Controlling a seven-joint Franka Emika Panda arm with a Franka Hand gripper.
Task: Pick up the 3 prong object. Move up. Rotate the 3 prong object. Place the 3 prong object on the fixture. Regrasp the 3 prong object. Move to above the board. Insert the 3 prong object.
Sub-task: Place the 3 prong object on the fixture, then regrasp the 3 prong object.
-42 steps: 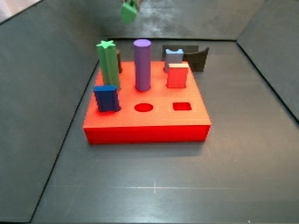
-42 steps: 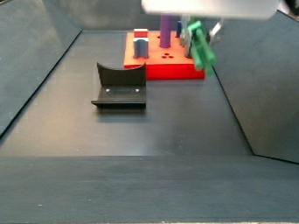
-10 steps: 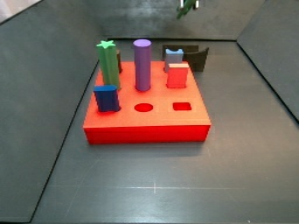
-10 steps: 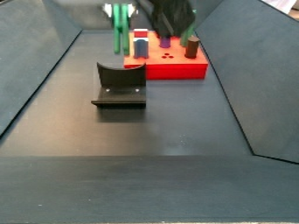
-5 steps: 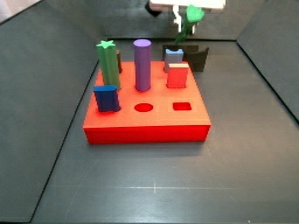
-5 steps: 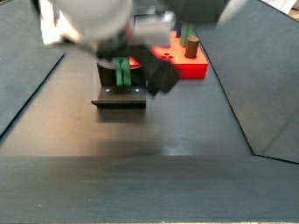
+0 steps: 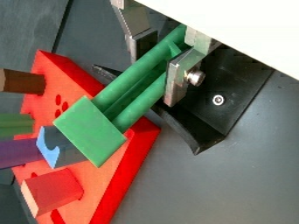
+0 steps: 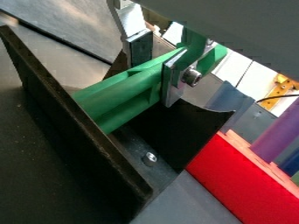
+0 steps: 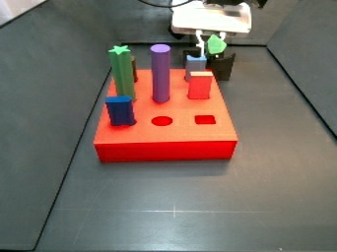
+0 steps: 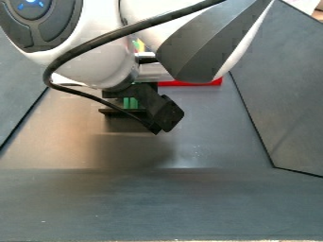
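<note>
- Since half a second ago the gripper [image 9: 215, 43] has descended from above the far wall to the fixture [image 9: 224, 67], which stands behind the board [image 9: 165, 128] at the far side of the floor; in a side view the arm now fills most of the picture and hides the board almost fully.
- Gripper state: the silver fingers [image 7: 183, 74] are pressed onto the 3 prong object [image 7: 126, 94] — one plate on each flank, the green bar pinched between them in both wrist views.
- 3 prong object position: in a wrist view [image 8: 128, 96] the bar lies across the dark fixture [image 8: 82, 149], running crosswise over its upright walls; whether it rests on the fixture's surface cannot be told. In a side view only a small green tip [image 9: 215, 44] shows below the white gripper body, just above the fixture.
- Markings: no brand, label or readable writing is visible on any part.
- Board contents, side view: a bright green star-topped post [image 9: 121, 67], a purple post [image 9: 160, 72], a blue block [image 9: 120, 108] and a red block stand in the red slab; a round hole [image 9: 162, 122] and a square hole [image 9: 206, 120] lie open at its near edge.
- Surface and room: a dark grey matte floor [image 9: 171, 197] — enclosed by sloped dark walls on the left, right and far sides.
</note>
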